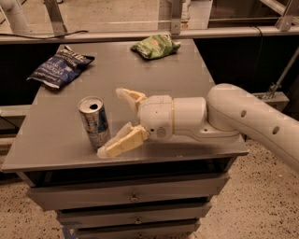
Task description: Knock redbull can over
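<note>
- The redbull can (94,122) stands upright near the table's (196,79) near-left edge.
- The gripper (113,121) sits just right of it, its 2 fingers (122,143) spread apart, the near one by the can's base.
- A dark blue snack bag (58,67) lies far left, a green snack bag (155,45) at the far edge.

The gripper (112,122) hangs low over the front of the table (196,79), just right of the redbull can (94,122), with its fingers spread. The lower finger (122,142) has its tip right at the can's foot, and whether they touch cannot be told. The arm (243,116) runs out at the right edge, so its base is unseen, and it hides the tabletop beneath it. The print on the dark blue snack bag (60,67) and the green snack bag (155,45) cannot be read. The drawers (135,196) are cut off below — a white rounded part (11,14) at the top left corner likewise.
</note>
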`<state>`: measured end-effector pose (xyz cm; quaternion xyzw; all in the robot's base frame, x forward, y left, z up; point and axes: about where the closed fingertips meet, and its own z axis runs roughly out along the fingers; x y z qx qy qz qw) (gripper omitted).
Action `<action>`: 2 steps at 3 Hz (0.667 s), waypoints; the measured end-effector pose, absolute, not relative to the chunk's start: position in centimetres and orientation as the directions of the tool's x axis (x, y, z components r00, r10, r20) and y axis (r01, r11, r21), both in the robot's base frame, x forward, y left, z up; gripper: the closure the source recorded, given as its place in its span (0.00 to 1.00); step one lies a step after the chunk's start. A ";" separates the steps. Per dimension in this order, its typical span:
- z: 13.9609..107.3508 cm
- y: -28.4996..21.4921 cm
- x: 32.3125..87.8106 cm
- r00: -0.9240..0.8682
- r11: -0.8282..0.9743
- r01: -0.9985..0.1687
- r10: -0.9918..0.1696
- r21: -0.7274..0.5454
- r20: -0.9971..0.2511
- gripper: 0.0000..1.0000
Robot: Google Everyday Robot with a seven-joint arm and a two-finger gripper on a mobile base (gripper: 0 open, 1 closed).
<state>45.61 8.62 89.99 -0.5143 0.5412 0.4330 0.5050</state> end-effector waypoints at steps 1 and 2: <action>88.9 10.2 46.0 0.072 0.091 -0.993 -0.101 -0.081 -0.992 0.18; 88.3 10.7 46.4 0.091 0.106 -0.989 -0.095 -0.101 -0.991 0.41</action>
